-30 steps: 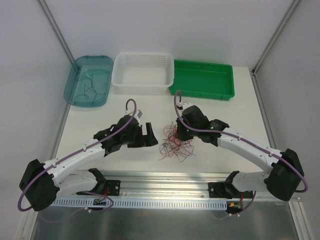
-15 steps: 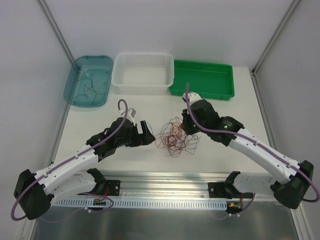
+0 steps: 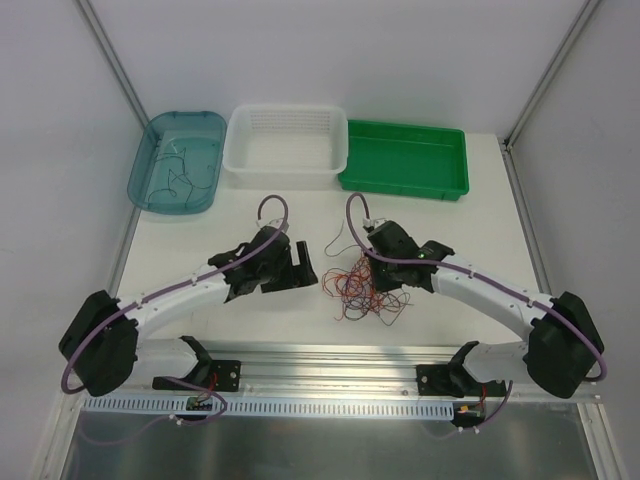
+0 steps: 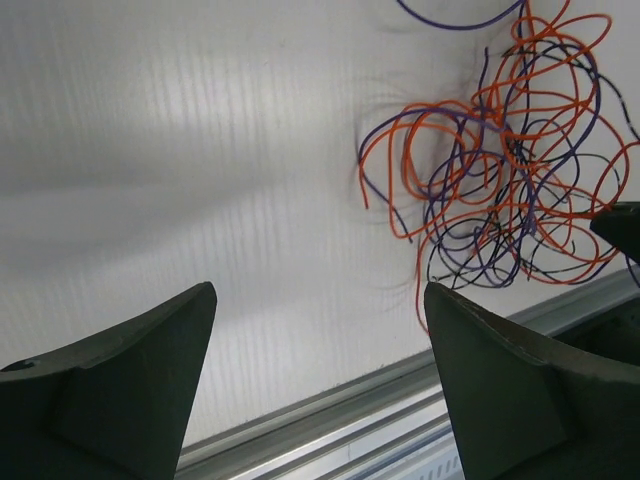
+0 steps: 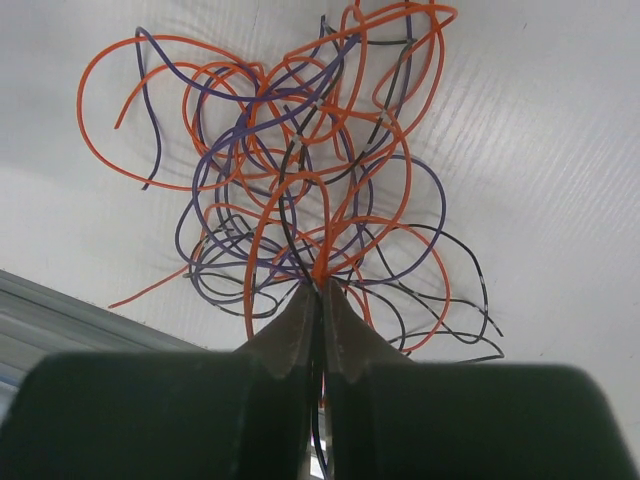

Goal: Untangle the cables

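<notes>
The cables (image 3: 358,287) are thin orange, purple and black wires tangled in curly loops on the white table between my two arms. My right gripper (image 5: 320,285) is shut on several strands at the near edge of the cables (image 5: 300,150), orange and black wire running between its pads. From above, the right gripper (image 3: 380,282) sits over the tangle's right side. My left gripper (image 3: 305,268) stands open just left of the tangle. In the left wrist view the left gripper (image 4: 318,292) holds nothing, and the cables (image 4: 500,170) lie ahead to the upper right.
Along the back stand a teal bin (image 3: 141,165) holding a few loose wires, a white basket (image 3: 285,172) and a green tray (image 3: 400,186). An aluminium rail (image 3: 330,355) runs along the near table edge. White walls close in both sides.
My right gripper carried the tangle a little toward the back, then returned nearer the front, still shut. The left gripper shifted slightly right toward the tangle and its jaws narrowed a little.
</notes>
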`<state>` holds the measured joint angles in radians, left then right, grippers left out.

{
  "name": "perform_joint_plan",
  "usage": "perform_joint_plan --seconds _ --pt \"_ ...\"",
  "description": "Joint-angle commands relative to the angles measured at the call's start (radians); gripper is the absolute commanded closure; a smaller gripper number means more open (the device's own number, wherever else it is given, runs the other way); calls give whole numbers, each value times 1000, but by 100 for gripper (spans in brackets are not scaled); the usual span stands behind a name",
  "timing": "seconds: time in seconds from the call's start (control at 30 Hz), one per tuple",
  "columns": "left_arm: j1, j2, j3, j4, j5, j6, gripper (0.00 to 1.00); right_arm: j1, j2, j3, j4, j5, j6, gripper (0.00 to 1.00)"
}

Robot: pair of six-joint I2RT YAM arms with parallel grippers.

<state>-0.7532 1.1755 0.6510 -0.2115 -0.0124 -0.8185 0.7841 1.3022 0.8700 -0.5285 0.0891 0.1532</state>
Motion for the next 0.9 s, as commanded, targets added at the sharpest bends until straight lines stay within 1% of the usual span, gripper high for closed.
perform_joint_plan --seconds 0.0,0.13,0.17,0.23,0.27,0.3,0.37,0.4,0.43,0.5,0.63,0.67,0.7,0.87 --pt "-6 97 119 87 -3 62 14 -2 -49 14 24 -11 0 98" --pt "-6 257 260 118 11 113 15 -2 -72 -15 25 -22 -6 98" --pt "-6 280 281 126 38 126 14 0 -78 -20 27 -23 -6 98" --pt "-11 353 349 149 68 221 13 -3 -101 -34 27 -35 -3 97" --pt "-11 378 370 152 75 311 12 -3 -109 -35 25 -44 -3 97" --pt "-11 422 392 153 95 355 12 -6 -118 -35 21 -55 0 97" --pt "-11 466 443 156 117 462 13 -6 -145 -32 22 -81 5 97" --pt "-11 505 458 159 135 494 14 -6 -155 -32 25 -81 9 97" --pt "-11 527 491 162 182 522 16 -6 -174 -29 27 -121 11 97" --pt "-11 564 519 161 213 574 18 -8 -190 -29 27 -130 16 96" --pt "-11 645 568 161 230 608 35 -6 -215 -20 22 -132 16 96" --pt "-11 656 575 161 244 611 41 -8 -218 -17 21 -132 16 96" --pt "-11 662 579 161 256 613 42 -6 -221 -17 16 -134 14 96" --pt "-23 701 590 166 351 637 42 -6 -219 -16 15 -129 11 96"
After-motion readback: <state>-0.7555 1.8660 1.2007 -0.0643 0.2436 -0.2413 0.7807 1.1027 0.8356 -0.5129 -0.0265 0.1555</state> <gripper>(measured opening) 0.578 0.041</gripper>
